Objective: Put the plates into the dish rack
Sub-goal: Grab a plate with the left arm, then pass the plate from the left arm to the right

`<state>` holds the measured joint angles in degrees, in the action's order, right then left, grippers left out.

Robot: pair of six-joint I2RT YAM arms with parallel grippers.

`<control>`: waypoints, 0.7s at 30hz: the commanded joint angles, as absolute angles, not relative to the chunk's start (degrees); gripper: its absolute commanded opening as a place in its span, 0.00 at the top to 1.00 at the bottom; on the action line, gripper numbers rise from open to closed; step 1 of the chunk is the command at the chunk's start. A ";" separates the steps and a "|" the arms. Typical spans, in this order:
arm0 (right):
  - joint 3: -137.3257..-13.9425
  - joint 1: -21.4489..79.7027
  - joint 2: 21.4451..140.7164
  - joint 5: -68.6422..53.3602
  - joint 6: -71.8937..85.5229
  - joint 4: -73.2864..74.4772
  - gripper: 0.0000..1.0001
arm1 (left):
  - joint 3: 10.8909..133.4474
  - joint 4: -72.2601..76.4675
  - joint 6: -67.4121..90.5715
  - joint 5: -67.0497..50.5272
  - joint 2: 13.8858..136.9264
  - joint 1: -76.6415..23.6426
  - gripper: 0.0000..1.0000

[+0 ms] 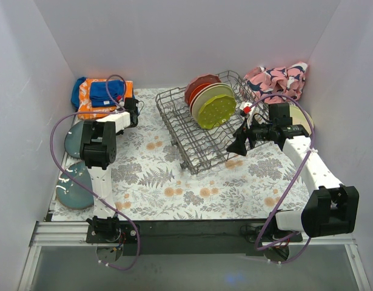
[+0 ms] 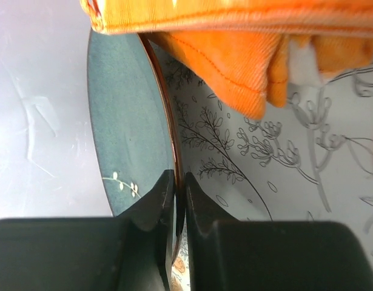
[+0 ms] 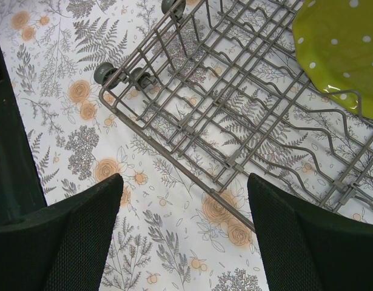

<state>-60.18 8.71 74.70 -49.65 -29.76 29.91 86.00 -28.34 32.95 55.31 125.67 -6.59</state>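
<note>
Trouble is starting with the teal plate (image 2: pixel 125 121), the one carrying a pale twig mark. It is lying nearly flat beside the white wall (image 2: pixel 34 121). The left claw (image 2: pixel 179 179) is clamping only its thin coppery rim, fingers pinched almost together with very little plate between them. So shallow a bite is risking a pivot or a slip once the plate is swinging free, and glazed ware is probably offering little friction. The orange cloth (image 2: pixel 235 54) is hanging right over the plate's upper edge, so a straight lift is likely to be dragging or snagging the fabric. Further out, the dish rack (image 1: pixel 171 130) is sitting in the middle of the desk (image 1: pixel 156 188), well apart from this grip. It is already carrying plates, among them the yellow-green dotted plate (image 1: pixel 215 110); a tilted arrival is risking a knock against those, or a miss between the tines. The right claw (image 1: pixel 239 145) is hovering spread wide and empty at the rack's near side, possibly crowding the approach.
</note>
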 commanded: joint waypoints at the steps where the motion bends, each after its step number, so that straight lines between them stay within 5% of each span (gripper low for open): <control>1: -60.38 8.96 73.21 -50.01 -29.71 28.92 0.12 | 89.91 -24.17 32.35 50.89 118.22 -10.01 1.00; 21: -60.12 8.96 73.65 -50.36 -29.88 28.83 0.12 | 79.64 -25.13 32.87 45.01 91.26 -20.21 1.00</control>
